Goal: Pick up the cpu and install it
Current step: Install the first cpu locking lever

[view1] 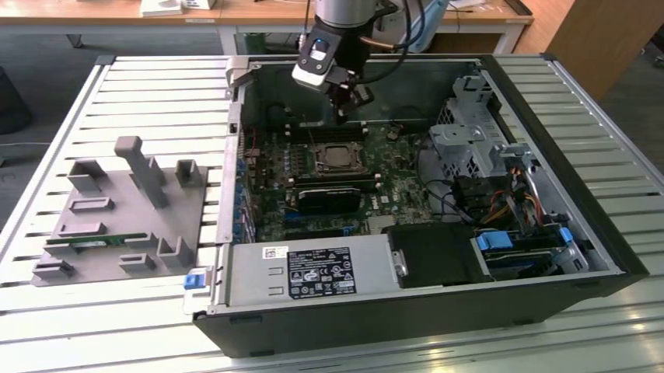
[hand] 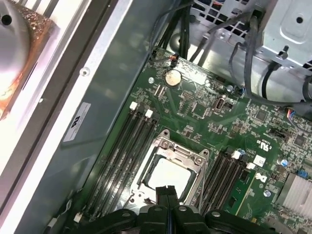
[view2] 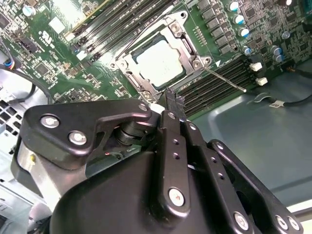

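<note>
Hovering: gripper hangs above the motherboard inside the open computer case, upper middle of the exterior view.
Fingers: pressed together with nothing between them, seen in both wrist views.
Cpu place: cpu lies flat in the socket, upper middle of the second wrist view; it sits low centre in the first wrist view.
Handling: likely light, stiff and fragile; the silver top looks slippery.
Hold: by its opposite edges, judged safest, never the underside.
Nearby: memory slots flank the socket; a grey parts tray rests at the exterior view's left.
</note>
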You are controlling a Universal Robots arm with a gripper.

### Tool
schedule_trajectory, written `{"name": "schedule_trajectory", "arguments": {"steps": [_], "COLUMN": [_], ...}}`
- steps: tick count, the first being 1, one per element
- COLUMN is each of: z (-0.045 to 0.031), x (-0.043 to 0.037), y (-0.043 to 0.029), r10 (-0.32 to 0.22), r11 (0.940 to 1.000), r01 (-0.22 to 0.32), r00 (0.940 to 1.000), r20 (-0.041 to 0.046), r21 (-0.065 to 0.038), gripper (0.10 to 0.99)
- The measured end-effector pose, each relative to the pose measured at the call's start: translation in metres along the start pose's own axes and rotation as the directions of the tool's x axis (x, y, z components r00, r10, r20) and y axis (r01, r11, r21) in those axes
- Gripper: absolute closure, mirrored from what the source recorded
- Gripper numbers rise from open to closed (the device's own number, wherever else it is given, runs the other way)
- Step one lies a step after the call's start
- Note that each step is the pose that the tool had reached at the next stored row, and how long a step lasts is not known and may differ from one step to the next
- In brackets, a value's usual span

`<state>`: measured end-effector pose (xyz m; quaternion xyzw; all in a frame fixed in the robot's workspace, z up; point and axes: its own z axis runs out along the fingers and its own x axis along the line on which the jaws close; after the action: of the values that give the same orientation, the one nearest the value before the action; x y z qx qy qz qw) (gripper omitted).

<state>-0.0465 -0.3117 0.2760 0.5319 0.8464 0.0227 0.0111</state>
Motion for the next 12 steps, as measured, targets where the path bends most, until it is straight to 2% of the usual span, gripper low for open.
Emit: {"name": "schedule_trajectory", "arguments": {"steps": [7,12], "z": [0.0000,0.0000], "x": [0.0000,0.0000], "y": [0.0000,0.0000], "r10": [-0.053,-0.118], "r11": [0.9986,0.9930], "r01": [0.053,0.118], "r00": [0.9986,0.9930], "r20": [-0.0034,-0.0066], "r21": [0.000,0.000], "gripper": [0.980,0.980]}}
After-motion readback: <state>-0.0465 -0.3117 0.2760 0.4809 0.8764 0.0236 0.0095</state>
